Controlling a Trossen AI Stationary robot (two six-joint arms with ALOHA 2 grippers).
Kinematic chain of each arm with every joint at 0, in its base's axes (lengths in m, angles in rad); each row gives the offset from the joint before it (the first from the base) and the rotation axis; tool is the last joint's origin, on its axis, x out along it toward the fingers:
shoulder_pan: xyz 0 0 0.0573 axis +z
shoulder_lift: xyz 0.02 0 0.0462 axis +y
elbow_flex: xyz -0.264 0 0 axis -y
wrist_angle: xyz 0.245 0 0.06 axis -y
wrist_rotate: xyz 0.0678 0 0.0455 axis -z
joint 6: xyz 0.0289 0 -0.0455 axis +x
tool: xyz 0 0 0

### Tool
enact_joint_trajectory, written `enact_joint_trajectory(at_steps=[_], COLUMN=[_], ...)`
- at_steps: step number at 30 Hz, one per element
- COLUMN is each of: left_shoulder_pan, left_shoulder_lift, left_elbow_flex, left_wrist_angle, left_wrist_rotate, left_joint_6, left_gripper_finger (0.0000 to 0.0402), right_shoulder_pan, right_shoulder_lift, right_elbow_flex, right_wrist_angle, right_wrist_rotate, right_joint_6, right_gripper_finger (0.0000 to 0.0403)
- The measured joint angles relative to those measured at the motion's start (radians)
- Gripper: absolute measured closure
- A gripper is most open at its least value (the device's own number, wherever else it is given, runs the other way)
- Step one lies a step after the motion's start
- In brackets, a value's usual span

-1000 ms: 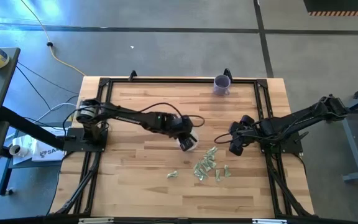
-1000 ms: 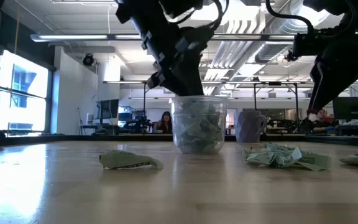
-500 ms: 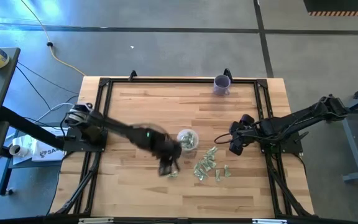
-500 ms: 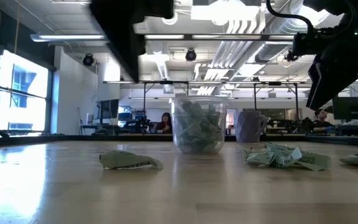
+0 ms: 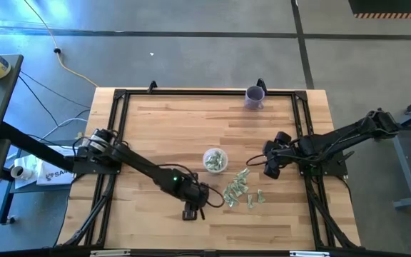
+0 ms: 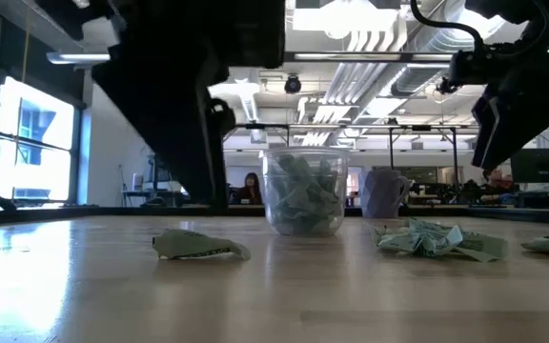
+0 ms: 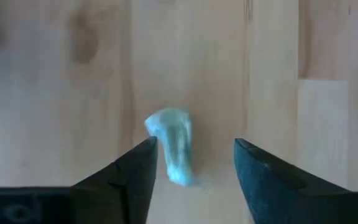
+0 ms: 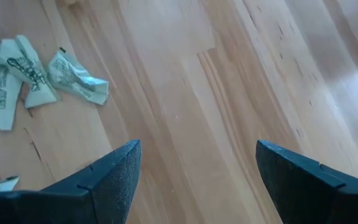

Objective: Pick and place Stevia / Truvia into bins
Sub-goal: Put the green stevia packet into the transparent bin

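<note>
The left hand (image 7: 191, 168) hangs released over a lone Stevia sachet (image 7: 173, 146) on the surface (image 5: 155, 121), near the nearly full cup (image 5: 215, 160); next comes lowering and pinching. The right hand (image 8: 194, 180) waits released beside the sachet pile (image 5: 241, 189).

Counts: one clear plastic cup (image 5: 215, 160) mid-tabletop, stuffed with sachets, number inside can't be told. One lone sachet (image 6: 200, 245) lying apart from the rest. One loose pile of sachets (image 5: 240, 190), roughly eight to ten, overlapping, exact count unclear. One purple cup (image 5: 255, 96) at the far edge. Two arms, two grippers: left gripper (image 7: 191, 168), right gripper (image 8: 194, 171).
</note>
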Motion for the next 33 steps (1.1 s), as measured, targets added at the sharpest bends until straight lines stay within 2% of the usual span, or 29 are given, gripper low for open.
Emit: enact_joint_trajectory(at_steps=[5,9,14,21,22,28,33], left_shoulder_pan=[0.000,0.000,0.000,0.035,0.041,0.082,0.145], left_shoulder_lift=[0.030,0.076,0.095,0.073,0.066,-0.028,-0.139], left_elbow_flex=[0.001,-0.001,0.002,-0.001,-0.003,0.043,0.133], left_wrist_angle=[0.019,0.013,-0.018,-0.052,-0.069,-0.251,-0.331], left_wrist_rotate=[0.002,-0.010,-0.011,0.001,0.012,0.035,-0.019], left_joint_6=[-0.007,-0.017,-0.037,-0.052,-0.058,-0.068,0.018], left_gripper_finger=[0.0130,0.0143,0.0205,0.0368,0.0379,0.0359,0.0381], right_shoulder_pan=[0.000,0.000,-0.001,0.000,0.000,0.000,0.000], right_shoulder_lift=[0.000,0.000,0.001,0.000,0.000,0.000,-0.001], right_elbow_flex=[0.000,0.000,-0.001,-0.001,-0.001,-0.001,-0.001], right_wrist_angle=[-0.013,-0.023,-0.044,-0.047,-0.044,-0.028,-0.007], right_wrist_rotate=[-0.003,-0.003,-0.008,-0.023,-0.014,0.011,0.040], right_joint_6=[-0.002,-0.004,-0.010,-0.014,-0.015,-0.018,-0.018], right_gripper_finger=[0.0096,0.0096,0.0096,0.0096,0.0096,0.0096,0.0096])
